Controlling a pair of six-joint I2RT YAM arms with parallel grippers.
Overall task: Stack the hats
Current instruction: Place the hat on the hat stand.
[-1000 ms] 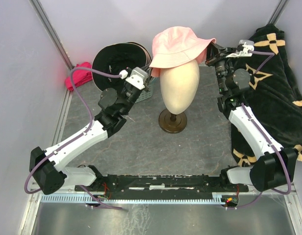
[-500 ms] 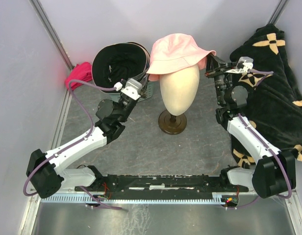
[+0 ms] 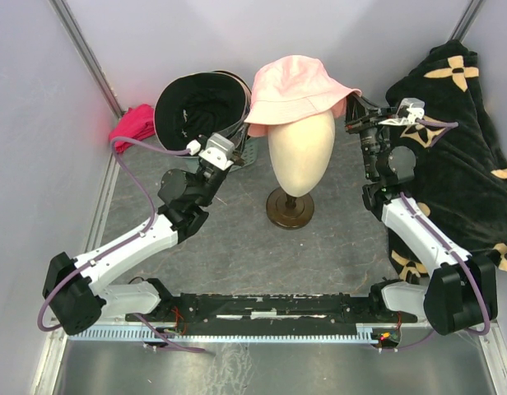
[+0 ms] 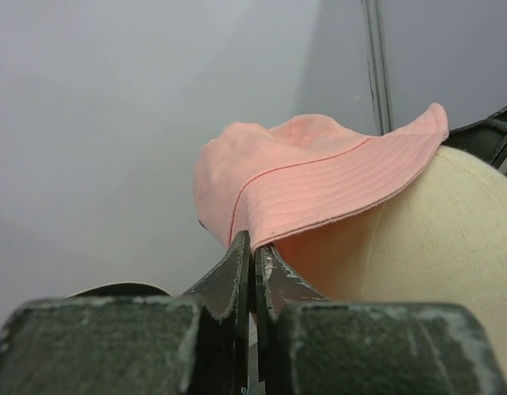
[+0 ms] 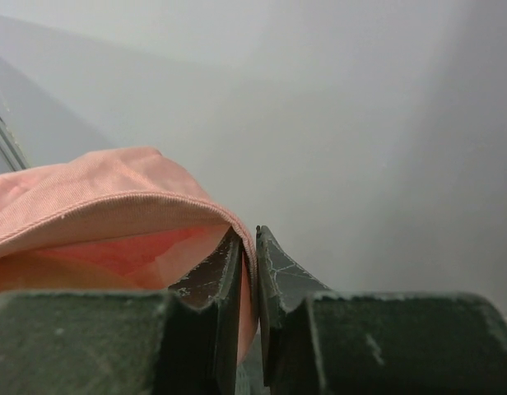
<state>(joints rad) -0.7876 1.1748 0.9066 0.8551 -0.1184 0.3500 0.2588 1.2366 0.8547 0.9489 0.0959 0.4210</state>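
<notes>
Starting at the far left, a small magenta cloth (image 3: 132, 125) lies bunched against the wall, partly cut off by the cable of the left arm (image 3: 138, 243). Beside it a black hat (image 3: 194, 103) stands on edge, its hollow facing the camera and its lower rim hidden behind that arm's wrist. A grey basket (image 3: 248, 155) under it shows only at one corner. The left gripper (image 4: 252, 247) is covered by its own camera housing from above. In the wrist view its jaws are pressed together, the tips right at the near edge of the pink brim, though I cannot tell whether any fabric is nipped between them. The pink hat (image 3: 296, 78) sits on a cream mannequin head (image 3: 301, 152), tilted so that the brim hides the crown of the head. The head's dark round foot (image 3: 289, 206) stands on the grey table (image 3: 262, 247). On the hat's right side, the right gripper (image 5: 252, 247) has its jaws a narrow slit apart, with the brim's edge caught between them. Behind that arm, a large black cloth (image 3: 459, 156) with beige flower marks is heaped against the right wall and runs out of the frame.
</notes>
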